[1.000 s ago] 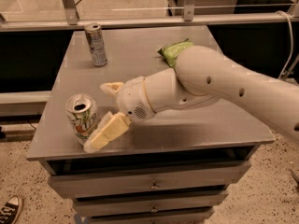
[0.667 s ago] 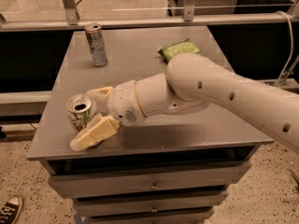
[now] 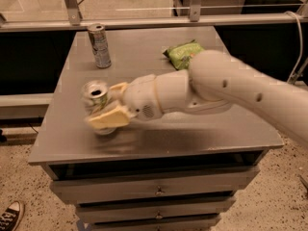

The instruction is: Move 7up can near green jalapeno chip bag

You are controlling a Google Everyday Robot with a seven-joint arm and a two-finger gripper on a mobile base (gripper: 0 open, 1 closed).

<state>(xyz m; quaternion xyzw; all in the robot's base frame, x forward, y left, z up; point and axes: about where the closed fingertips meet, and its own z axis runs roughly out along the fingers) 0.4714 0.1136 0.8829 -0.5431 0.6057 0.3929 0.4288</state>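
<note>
The 7up can (image 3: 96, 94), white and light green with a silver top, is near the front left of the grey table (image 3: 144, 47). My gripper (image 3: 111, 104) is closing on the 7up can, with one cream finger (image 3: 108, 120) in front of it and the other behind it. The can looks blurred, and I cannot tell whether it is raised off the surface. The green jalapeno chip bag (image 3: 184, 54) lies at the back right of the table, partly hidden behind my white arm (image 3: 226, 88).
A slimmer silver-grey can (image 3: 99, 44) stands at the back left of the table. A metal rail (image 3: 159, 20) runs behind the table. Drawers (image 3: 156, 191) sit under the top. A shoe (image 3: 9, 215) is on the floor at the lower left.
My gripper reached left around the 7up can and began closing on it. The can has since shifted up and to the right in view. The chip bag and the silver can have not moved.
</note>
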